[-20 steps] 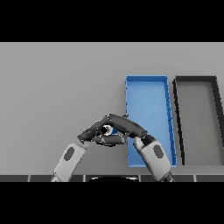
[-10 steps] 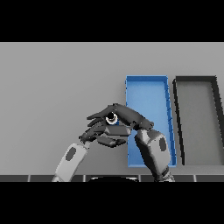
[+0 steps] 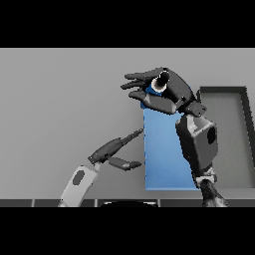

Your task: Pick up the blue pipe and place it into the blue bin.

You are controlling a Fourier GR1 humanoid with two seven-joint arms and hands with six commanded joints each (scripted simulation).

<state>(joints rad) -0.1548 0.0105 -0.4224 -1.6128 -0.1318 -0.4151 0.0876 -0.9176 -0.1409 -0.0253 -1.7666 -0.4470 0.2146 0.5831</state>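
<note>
since half a second ago my right hand [image 3: 167, 92] has climbed well up off the table [image 3: 60, 99] and swung over the far end of the blue bin [image 3: 164, 154], carrying the blue pipe [image 3: 158, 84] with it; the left hand [image 3: 112, 149] has let go and dropped back, fingers straight, beside the bin's near left edge.

the pipe sits inside the right hand's curled fingers, its pale open end facing me, a bit of blue showing under the knuckles. i can't see how much of its length is gripped.

i judge it light and rigid, likely smooth-walled and so prone to slipping or rolling if the curl loosens. a grip round the middle seems safest. it hangs above the bin's far end, so release should land it inside. the dark bin [image 3: 224, 124] sits just right of it.
</note>
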